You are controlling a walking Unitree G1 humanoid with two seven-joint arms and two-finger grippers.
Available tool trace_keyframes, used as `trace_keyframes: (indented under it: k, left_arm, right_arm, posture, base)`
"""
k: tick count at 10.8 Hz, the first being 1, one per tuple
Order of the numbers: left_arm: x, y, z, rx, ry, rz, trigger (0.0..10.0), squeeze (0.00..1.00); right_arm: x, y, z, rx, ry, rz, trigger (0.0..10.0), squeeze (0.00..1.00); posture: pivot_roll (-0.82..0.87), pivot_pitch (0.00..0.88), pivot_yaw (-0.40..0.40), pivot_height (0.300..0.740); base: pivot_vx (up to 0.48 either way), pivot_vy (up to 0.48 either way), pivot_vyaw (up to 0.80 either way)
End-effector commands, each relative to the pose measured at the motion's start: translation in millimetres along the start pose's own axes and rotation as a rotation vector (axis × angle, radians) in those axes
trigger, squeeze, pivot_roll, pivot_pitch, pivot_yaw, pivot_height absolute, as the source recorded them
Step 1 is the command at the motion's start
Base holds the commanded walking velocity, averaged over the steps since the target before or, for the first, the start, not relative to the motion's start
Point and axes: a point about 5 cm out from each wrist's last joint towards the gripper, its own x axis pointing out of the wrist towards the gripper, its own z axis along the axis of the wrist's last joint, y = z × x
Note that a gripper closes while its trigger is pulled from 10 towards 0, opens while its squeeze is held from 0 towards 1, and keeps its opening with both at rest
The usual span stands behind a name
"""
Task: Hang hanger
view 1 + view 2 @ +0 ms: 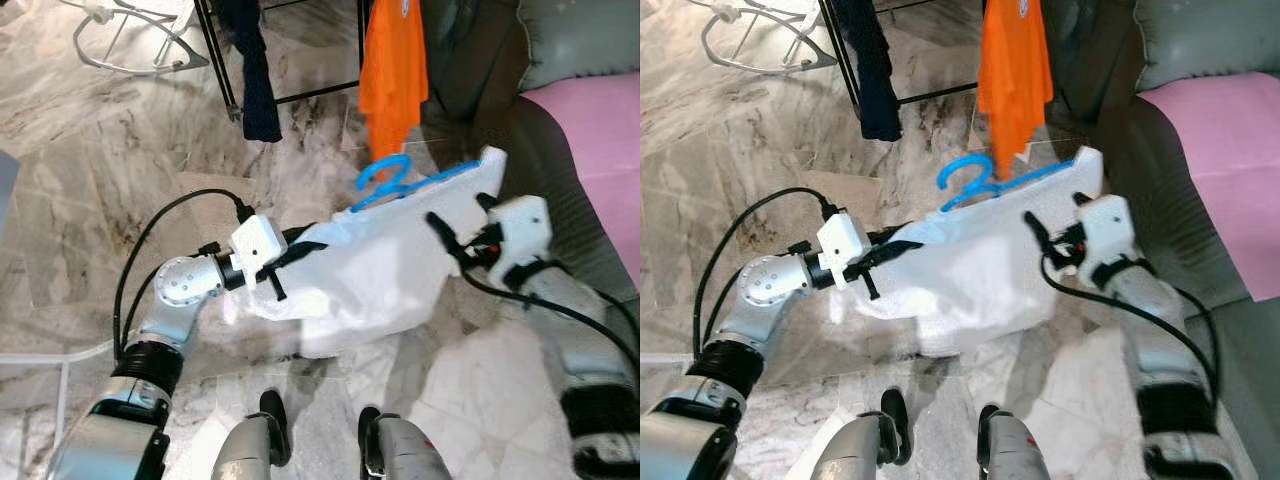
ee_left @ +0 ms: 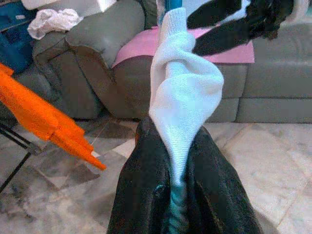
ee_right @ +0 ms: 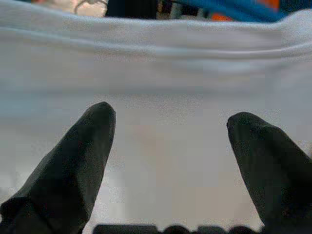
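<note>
Robot stands on a marble floor (image 1: 90,150), both arms raised in front, a white shirt (image 1: 370,270) stretched between them on a blue hanger (image 1: 385,180).

Left hand (image 1: 280,268): at about 9 o'clock of the shirt, clenched on its end. The left wrist view shows white cloth bunched between the two black fingers (image 2: 146,195), with a strip of blue hanger pinched in the same grip.

Right hand (image 1: 447,238): at about 3 o'clock of the shirt, fingers (image 3: 73,170) spread apart, released, with the white cloth lying just ahead of the tips. Whether the tips touch the cloth, cannot tell.

The hanger: its hook sticks up at about 12 o'clock of the shirt, the blue bar running along the shirt's upper edge toward the right hand. The shirt sags below the bar, tilted, higher on the right-hand side.

Beyond the hook, at 12 o'clock, an orange shirt (image 1: 393,75) hangs from a black rack (image 1: 215,60); a dark blue garment (image 1: 252,70) hangs from the same rack toward 11 o'clock. A white wire stand (image 1: 125,45) sits on the floor at 10 o'clock. At 2 o'clock, a grey sofa (image 1: 560,40) carrying a pink cover (image 1: 600,140). A black cable (image 1: 160,225) loops off the left arm.
</note>
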Motion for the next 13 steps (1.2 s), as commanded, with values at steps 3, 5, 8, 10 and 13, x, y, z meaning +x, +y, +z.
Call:
trace_keyframes:
  k: [3, 5, 8, 10, 13]
  left_arm:
    - [-2.4, -2.7, 0.8, -0.007, -0.018, -0.005, 0.0, 0.0]
    - [-5.4, -3.0, -3.2, -0.024, -0.002, 0.001, 0.0, 0.0]
    - [-6.0, -3.6, -5.7, -0.031, 0.01, -0.002, 0.0, 0.0]
    - [-5.4, -7.1, -4.4, -0.039, -0.005, -0.033, 0.0, 0.0]
    - [-11.2, -9.9, -2.8, -0.038, -0.014, -0.062, 0.0, 0.0]
  right_arm:
    - [-0.8, -4.1, 11.4, 0.047, -0.076, -0.003, 10.0, 0.41]
    - [-11.3, -19.0, 14.7, -0.039, -0.07, -0.036, 10.0, 0.0]
    - [-22.5, -43.1, 22.0, -0.281, -0.019, -0.059, 10.0, 0.0]
    - [-18.4, -43.8, 25.7, -0.378, -0.011, 0.009, 10.0, 0.0]
    - [-10.2, -44.2, 30.4, -0.403, -0.018, 0.082, 0.0, 0.0]
  posture:
    - [-0.19, 0.336, 0.053, 0.74]
    - [-0.19, 0.338, 0.051, 0.74]
    - [-0.2, 0.336, 0.05, 0.74]
    - [-0.2, 0.335, 0.049, 0.74]
    - [-0.18, 0.335, 0.042, 0.74]
  base:
    - [0.0, 0.0, 0.0]
    - [0.0, 0.0, 0.0]
    - [0.0, 0.0, 0.0]
    - [0.0, 0.0, 0.0]
    - [0.0, 0.0, 0.0]
